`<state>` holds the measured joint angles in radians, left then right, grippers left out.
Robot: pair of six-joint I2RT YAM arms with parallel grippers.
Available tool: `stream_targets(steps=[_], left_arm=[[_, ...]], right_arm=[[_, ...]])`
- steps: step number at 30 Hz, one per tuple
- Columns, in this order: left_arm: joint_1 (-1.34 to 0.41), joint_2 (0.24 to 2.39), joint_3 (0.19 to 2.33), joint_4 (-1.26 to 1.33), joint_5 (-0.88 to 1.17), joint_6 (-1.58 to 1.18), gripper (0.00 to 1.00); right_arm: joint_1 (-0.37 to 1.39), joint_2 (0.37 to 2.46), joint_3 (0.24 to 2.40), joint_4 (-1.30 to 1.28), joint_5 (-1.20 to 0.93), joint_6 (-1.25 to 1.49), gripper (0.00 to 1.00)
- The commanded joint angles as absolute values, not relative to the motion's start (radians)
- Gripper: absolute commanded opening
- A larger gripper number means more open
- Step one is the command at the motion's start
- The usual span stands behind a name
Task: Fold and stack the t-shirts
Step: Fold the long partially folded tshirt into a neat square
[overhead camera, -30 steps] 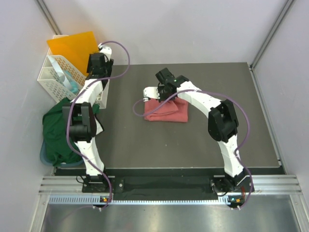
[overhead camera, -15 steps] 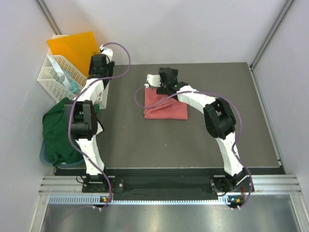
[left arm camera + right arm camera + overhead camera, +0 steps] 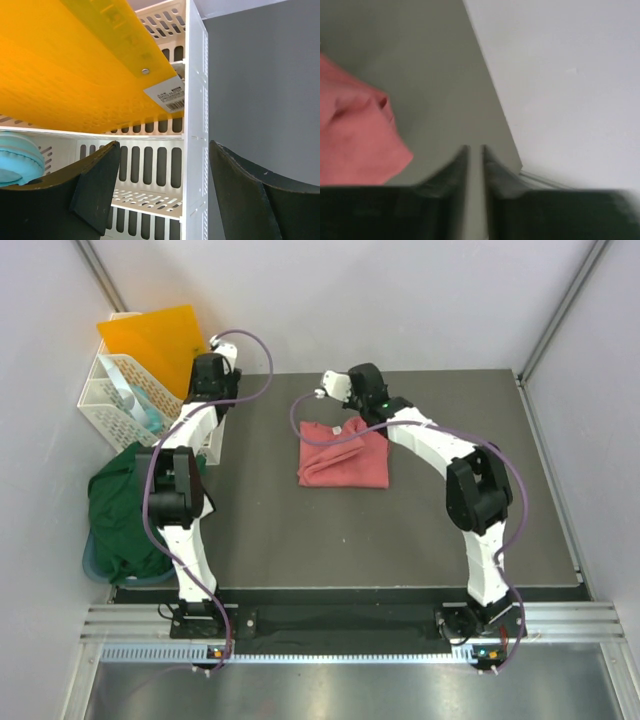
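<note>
The right arm has swung off the salmon-pink t-shirt (image 3: 345, 458) toward the far side. The dark green t-shirt (image 3: 115, 510) is heaped at the bench's (image 3: 400, 530) left edge. The left fingers (image 3: 95, 185) are wide and empty by the white basket (image 3: 108, 390). The pink shirt lies folded mid-bench, with the right fingers (image 3: 452, 172) narrow and empty beyond it.

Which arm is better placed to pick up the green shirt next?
Probably left. The green t-shirt lies heaped beside the left arm; the left end effector is open by the white basket. The right end effector is farther off, beyond the pink t-shirt.
</note>
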<state>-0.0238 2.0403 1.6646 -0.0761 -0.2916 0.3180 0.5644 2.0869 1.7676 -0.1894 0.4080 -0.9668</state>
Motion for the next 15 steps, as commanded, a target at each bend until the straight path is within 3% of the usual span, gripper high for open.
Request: stream_targets(steps=[1,6,15], left_arm=[[-0.029,2.011,1.69,-0.08,-0.241,0.342,0.76],[-0.031,1.98,1.675,-0.077,-0.221,0.367,0.75],[-0.035,1.924,1.661,-0.049,-0.236,0.448,0.75]], right_arm=[[0.503,2.008,1.868,-0.654,0.116,-0.862,0.0],[0.486,2.04,1.852,-0.888,-0.032,-0.899,0.0],[0.511,2.166,1.966,-0.946,-0.209,-0.92,0.0]])
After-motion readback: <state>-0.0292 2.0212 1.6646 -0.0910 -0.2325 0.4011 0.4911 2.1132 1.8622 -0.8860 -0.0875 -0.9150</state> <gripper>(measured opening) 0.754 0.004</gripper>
